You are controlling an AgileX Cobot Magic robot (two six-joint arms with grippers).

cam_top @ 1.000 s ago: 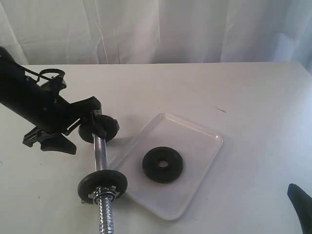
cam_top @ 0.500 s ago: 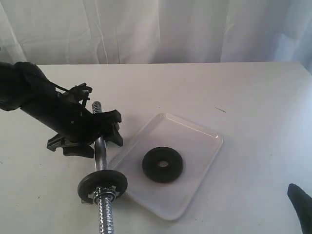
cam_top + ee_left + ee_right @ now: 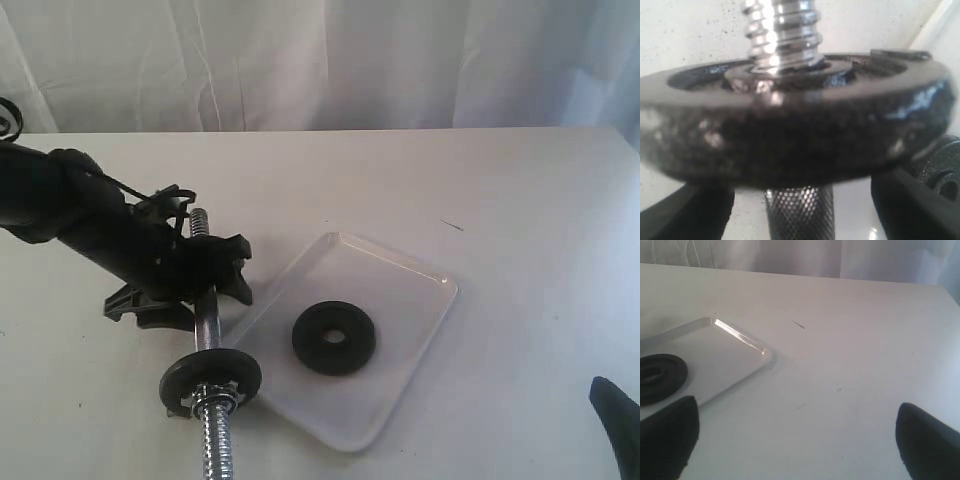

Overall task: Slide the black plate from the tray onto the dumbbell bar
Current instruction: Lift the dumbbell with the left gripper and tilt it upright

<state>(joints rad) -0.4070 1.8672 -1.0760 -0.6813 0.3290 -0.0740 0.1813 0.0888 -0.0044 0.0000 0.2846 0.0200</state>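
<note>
The black plate lies flat at the lower middle of the exterior view, inside the tray. It is well apart from the right gripper, which sits at that view's lower right corner with its fingers wide apart and holding nothing. At centre-left, the left gripper straddles the knurled middle of the dumbbell bar, fingers apart with a gap on both sides, so it is not clamped. The plate looks like solid cast metal, probably heavy for its size, rigid and slightly rough. A pinch across the thick rim, or one finger through the hole, should hold it, though the light tray may skid.
</note>
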